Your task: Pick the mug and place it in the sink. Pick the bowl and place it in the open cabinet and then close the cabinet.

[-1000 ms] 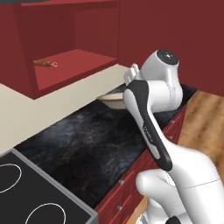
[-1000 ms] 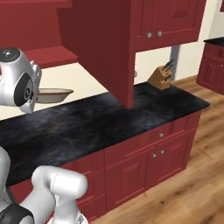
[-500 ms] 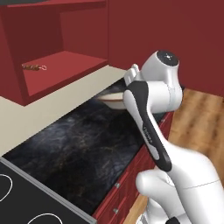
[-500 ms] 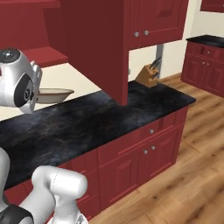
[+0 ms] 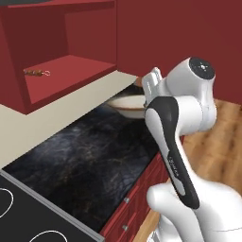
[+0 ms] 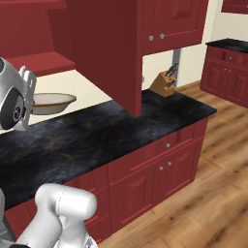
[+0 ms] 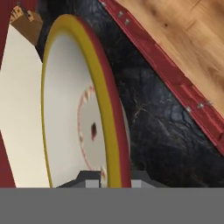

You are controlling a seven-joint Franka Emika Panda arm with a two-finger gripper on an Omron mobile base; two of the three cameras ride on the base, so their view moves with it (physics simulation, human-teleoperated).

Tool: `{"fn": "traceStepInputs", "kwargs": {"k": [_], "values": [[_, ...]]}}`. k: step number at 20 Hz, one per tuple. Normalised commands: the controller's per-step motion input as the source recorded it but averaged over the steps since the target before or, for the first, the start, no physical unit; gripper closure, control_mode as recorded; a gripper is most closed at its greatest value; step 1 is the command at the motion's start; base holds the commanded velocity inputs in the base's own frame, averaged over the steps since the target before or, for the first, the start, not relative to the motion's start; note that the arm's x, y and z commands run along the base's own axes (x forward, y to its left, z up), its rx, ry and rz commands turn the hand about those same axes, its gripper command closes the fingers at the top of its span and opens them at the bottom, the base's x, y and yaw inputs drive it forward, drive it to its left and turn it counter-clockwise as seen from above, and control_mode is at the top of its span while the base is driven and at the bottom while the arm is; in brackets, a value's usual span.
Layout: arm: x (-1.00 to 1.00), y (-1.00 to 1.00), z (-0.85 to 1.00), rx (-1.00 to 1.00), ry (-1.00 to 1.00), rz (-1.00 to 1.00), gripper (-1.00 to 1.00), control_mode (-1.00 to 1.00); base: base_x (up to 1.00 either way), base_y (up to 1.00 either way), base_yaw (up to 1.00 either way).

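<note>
Bowl (image 5: 126,105) at frame centre rides level, mouth up and empty, its rim pinched in the narrow gripper (image 7: 113,178) below the cabinet (image 5: 56,66), upper left.

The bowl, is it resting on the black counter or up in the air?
Apart. In the right base view the bowl hangs clear above the counter, with pale wall showing beneath it.

Black speckled counter (image 6: 111,135) runs over dark red lower cabs, w/ a knife block (image 6: 164,83) standing on its far right end. Open cabinet (image 5: 71,66) above: small brownish item (image 5: 36,73) lies on the red inner shelf, left side
</note>
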Motion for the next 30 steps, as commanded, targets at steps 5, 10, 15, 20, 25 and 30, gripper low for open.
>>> {"fn": "traceStepInputs", "kwargs": {"k": [5, 10, 15, 20, 25, 30], "values": [[-0.48, 0.0, 0.59, 0.0, -0.14, 0.01, 1.0, -1.0, 0.0, 0.0, 0.0], [-0.23, 0.0, 0.65, 0.0, -0.18, 0.0, 1.0, -1.0, 0.0, 0.0, 0.0], [-0.02, 0.02, 0.47, 0.01, -0.07, 0.06, 1.0, -1.0, 0.0, 0.0, 0.0], [0.0, 0.02, 0.12, 0.1, 0.0, 0.28, 1.0, -1.0, 0.0, 0.0, 0.0], [0.0, 0.21, 0.02, 0.03, -0.15, 0.29, 1.0, -1.0, 0.0, 0.0, 0.0], [0.29, 0.37, 0.0, 0.0, -0.21, 0.17, 1.0, -1.0, 0.0, 0.0, 0.0]]}}
